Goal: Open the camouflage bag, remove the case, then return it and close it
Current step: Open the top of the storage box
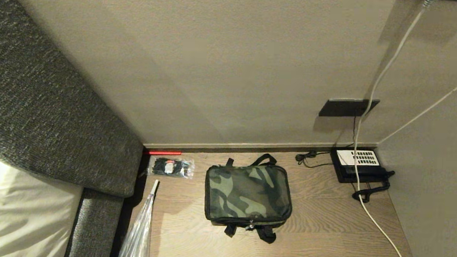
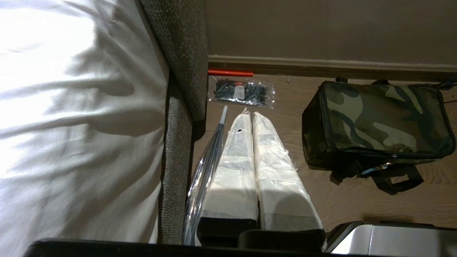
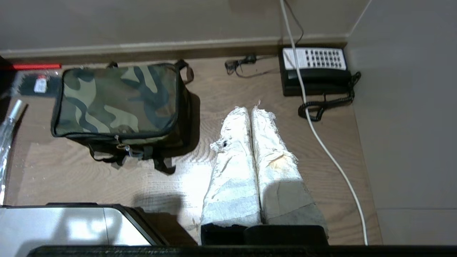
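One soft boxy camouflage bag [image 1: 248, 193] zipped on woodgrain floor [image 1: 323, 230].

"How many bags are on the wooden surface [image 1: 324, 223]?"

"One: a soft, box-shaped camouflage bag [image 1: 248, 195] in green, tan and black, zipped shut."

"And around it?"

"One clear plastic packet of black ties [image 1: 171, 167], one thin red stick [image 1: 163, 153] by the wall, one folded transparent umbrella [image 1: 139, 228], and one black desk telephone with a white keypad panel [image 1: 358, 165]. One white cable [image 1: 363, 186] runs down across the telephone."

"Any robot parts?"

"Two grippers, each with two white-wrapped fingers pressed together: the left gripper [image 2: 251, 115] and the right gripper [image 3: 251, 109]."
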Available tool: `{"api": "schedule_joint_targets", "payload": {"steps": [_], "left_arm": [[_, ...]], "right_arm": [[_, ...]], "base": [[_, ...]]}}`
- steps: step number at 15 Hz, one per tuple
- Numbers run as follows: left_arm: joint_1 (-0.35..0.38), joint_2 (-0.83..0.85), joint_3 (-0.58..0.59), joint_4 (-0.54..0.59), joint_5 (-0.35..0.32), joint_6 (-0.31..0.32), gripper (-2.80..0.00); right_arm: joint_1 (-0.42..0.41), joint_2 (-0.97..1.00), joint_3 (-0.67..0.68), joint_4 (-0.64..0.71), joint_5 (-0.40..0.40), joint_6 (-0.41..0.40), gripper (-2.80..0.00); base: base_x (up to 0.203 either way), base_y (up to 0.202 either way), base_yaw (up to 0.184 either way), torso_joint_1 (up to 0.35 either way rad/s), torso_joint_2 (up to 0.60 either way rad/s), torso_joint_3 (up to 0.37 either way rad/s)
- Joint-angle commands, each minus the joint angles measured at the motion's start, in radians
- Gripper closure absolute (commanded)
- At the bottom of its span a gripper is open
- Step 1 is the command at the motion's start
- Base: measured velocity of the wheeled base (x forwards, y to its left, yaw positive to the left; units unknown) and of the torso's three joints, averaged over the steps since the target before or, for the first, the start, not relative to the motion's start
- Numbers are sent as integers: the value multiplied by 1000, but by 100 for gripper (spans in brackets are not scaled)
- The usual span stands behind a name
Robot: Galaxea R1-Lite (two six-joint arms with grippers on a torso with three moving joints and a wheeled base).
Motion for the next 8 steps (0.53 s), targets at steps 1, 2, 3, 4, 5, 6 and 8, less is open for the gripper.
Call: {"api": "schedule_joint_targets", "payload": {"steps": [1,2,3,4,5,6,8], "left_arm": [[0,0,3,0,0,0,0],[0,0,3,0,0,0,0],[0,0,3,0,0,0,0],[0,0,3,0,0,0,0],[0,0,3,0,0,0,0],[0,0,3,0,0,0,0],[0,0,3,0,0,0,0]], "right_arm": [[0,-2,0,0,0,0,0],[-1,-2,0,0,-1,0,0],[-1,-2,0,0,0,0,0],[-1,-2,0,0,0,0,0],[-1,-4,0,0,-1,0,0],[0,-4,0,0,-1,0,0],[0,-2,0,0,0,0,0]], "base": [[0,0,0,2,5,-198],[0,0,0,2,0,-193],[0,0,0,2,1,-194],[0,0,0,2,2,-187],[0,0,0,2,-2,-193],[0,0,0,2,2,-200],[0,0,0,2,1,-200]]}}
